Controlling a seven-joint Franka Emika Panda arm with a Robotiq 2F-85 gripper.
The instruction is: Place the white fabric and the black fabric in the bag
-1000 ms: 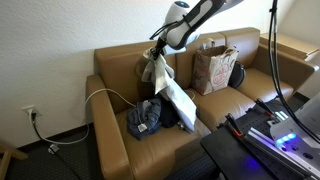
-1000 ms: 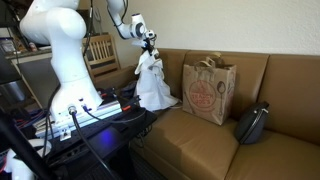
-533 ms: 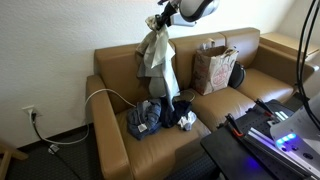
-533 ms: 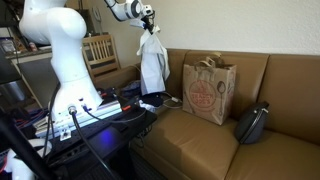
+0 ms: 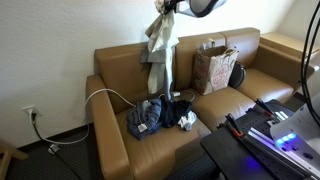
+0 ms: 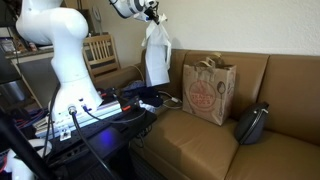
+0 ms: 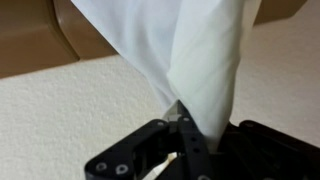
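The white fabric (image 5: 158, 42) hangs in a long fold high above the brown sofa, held by its top end in my gripper (image 5: 163, 7), which is shut on it. From the side, the white fabric (image 6: 156, 52) dangles clear of the seat, to the left of the bag (image 6: 208, 89). In the wrist view the white fabric (image 7: 200, 60) runs out from between my closed jaws. The black fabric (image 5: 180, 108) lies crumpled on the seat beside a blue denim garment (image 5: 145, 116). The brown paper bag (image 5: 214, 67) stands upright on the middle seat, mouth open.
A small black bag (image 5: 237, 74) leans next to the paper bag. A white cable (image 5: 105, 96) loops over the sofa's arm. A black equipment stand (image 5: 262, 130) sits in front of the sofa. A small white-grey scrap (image 5: 187, 121) lies by the black fabric.
My gripper has risen with the white fabric, lifting its lower end off the seat and uncovering the black fabric; the cloth now hangs straight and higher.
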